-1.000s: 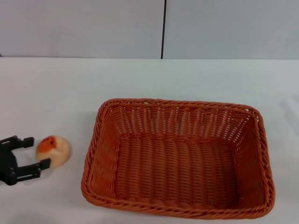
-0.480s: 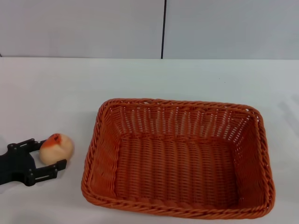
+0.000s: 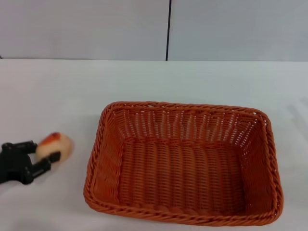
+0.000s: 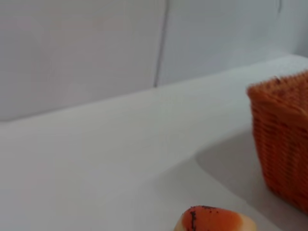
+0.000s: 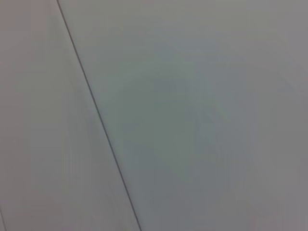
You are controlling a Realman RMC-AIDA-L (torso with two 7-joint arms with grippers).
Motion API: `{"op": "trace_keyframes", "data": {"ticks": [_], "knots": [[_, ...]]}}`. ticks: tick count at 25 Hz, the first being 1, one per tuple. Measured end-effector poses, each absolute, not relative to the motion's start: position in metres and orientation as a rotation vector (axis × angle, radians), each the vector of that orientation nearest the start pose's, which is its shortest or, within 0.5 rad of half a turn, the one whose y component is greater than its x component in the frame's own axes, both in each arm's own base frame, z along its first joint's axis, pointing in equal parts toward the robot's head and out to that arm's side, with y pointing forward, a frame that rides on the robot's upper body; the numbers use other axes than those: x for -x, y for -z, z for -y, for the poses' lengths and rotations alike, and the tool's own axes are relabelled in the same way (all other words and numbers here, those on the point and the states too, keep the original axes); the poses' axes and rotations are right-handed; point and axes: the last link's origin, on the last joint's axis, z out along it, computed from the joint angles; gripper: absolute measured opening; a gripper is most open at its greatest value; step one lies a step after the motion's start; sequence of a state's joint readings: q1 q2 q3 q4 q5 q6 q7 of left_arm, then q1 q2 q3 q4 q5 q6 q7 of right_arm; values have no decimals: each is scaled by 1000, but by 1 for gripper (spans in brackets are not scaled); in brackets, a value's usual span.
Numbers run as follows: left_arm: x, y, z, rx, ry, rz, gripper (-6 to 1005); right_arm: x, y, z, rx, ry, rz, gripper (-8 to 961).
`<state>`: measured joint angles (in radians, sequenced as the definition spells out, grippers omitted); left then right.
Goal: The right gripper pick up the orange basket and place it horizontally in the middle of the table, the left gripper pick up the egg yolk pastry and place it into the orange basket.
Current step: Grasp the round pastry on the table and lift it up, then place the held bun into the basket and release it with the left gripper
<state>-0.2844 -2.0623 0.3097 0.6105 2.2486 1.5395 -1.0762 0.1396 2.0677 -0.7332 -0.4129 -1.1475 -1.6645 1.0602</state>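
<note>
At the table's [image 3: 57,91] left edge, the left gripper [image 3: 42,154] has its black fingers [image 3: 48,159] closed around the egg yolk pastry [image 3: 54,145], the orange-red patch showing on top. The orange basket [image 3: 183,163] lies lengthwise just to the right of the gripped pastry, its braided left rim between them. The right gripper is out of sight.

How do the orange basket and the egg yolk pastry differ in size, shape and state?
The orange basket is large, rectangular and woven; the egg yolk pastry is small, round and smooth. The basket is orange all over; the pastry is cream-beige with an orange-red patch. The basket sits free on the table; the pastry is clamped in the left gripper.
</note>
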Motion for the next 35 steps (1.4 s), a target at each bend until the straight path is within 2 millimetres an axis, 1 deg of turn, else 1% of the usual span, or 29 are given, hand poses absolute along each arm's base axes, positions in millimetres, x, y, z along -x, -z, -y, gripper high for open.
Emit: {"op": "trace_keyframes", "data": {"ticks": [5,9,11,12,13,14,15,17,18,19,20,23,26,27,30,34,35], "knots": [[380,-41,-240,2343,561,754,392,-338,-53,-235,1840,-1265,-683,537],[371,-57,-241,2318,653,703,364,-337,-52,-237,1847,-1270,-681,537],[368,-60,-242,2317,679,687,350,-335,-52,-238,1854,-1275,-676,537],[357,-66,-242,2333,744,631,342,-334,-52,-239,1856,-1277,-673,537],[350,-68,-242,2353,782,597,335,-333,-51,-240,1859,-1281,-670,537],[350,-68,-242,2353,782,597,328,-333,-51,-240,1861,-1283,-669,537],[343,-70,-242,2376,824,563,321,-332,-51,-240,1864,-1285,-667,537],[343,-70,-242,2376,824,563,307,-331,-50,-241,1868,-1288,-667,537],[337,-70,-242,2398,863,535,300,-330,-49,-242,1870,-1292,-669,537],[337,-70,-242,2398,863,535,292,-330,-48,-243,1870,-1295,-673,537],[314,-61,-246,2497,974,467,284,-329,-47,-244,1871,-1300,-677,537],[298,-39,-247,2609,1060,457,259,-328,-45,-246,1873,-1308,-681,537],[288,-23,-247,2691,1108,449,236,-326,-44,-247,1876,-1312,-678,537],[283,-14,-245,2740,1123,438,228,-326,-44,-248,1877,-1314,-677,537],[275,0,-241,2825,1139,419,211,-325,-42,-250,1878,-1318,-686,537],[272,11,-241,2859,1139,455,205,-324,-40,-251,1894,-1314,-692,537],[273,12,-242,2855,1132,468,223,-324,-39,-251,1898,-1312,-693,537]]}}
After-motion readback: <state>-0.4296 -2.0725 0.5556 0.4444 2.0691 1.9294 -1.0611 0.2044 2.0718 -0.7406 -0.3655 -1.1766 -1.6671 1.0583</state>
